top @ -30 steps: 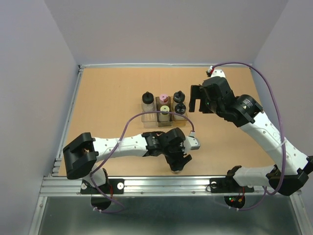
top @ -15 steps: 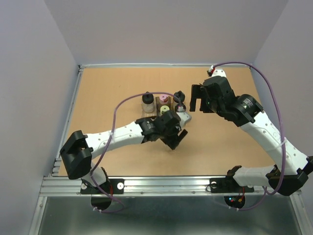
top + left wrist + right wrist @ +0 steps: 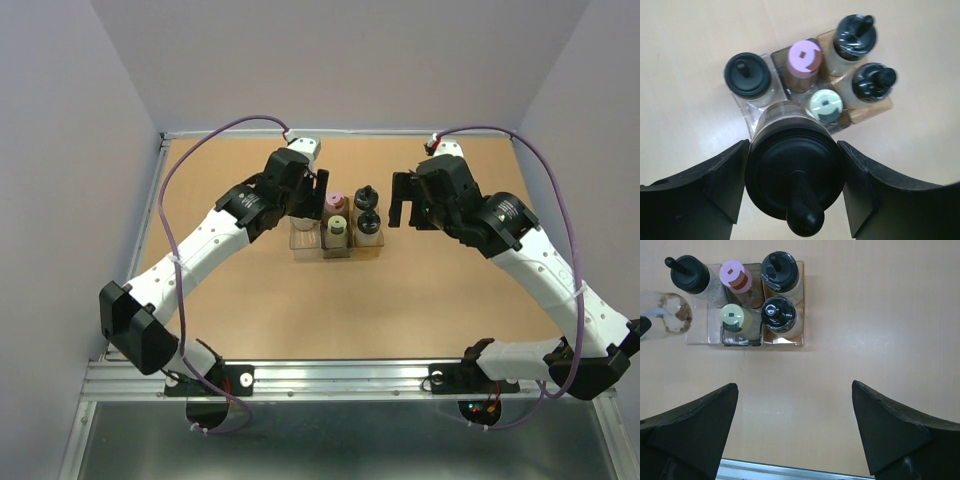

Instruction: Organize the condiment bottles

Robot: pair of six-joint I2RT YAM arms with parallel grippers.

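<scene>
"Tan tabletop (image 3: 240, 300) from above: where's the sixth jar?"

"Hard to make out under the left gripper (image 3: 302, 205). That wrist's camera shows a black-capped jar (image 3: 792, 175) clamped between its fingers, over the rack (image 3: 746, 112)."

"And the right gripper (image 3: 795, 432)?"

"Fingers spread wide, holding nothing. Its camera shows the pink-capped jar (image 3: 735, 276), the yellow-green-capped jar (image 3: 733, 316) and three black-capped jars (image 3: 780, 270) racked."

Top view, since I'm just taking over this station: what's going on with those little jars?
The left gripper is shut on a black-capped jar, holding it above the left end of the clear rack. Five more stand in the rack: a lone black-capped jar in the left compartment, the pink-capped jar and yellow-green-capped jar in the middle, two black-capped jars on the right. The right gripper is open and empty, off to the rack's right.
</scene>
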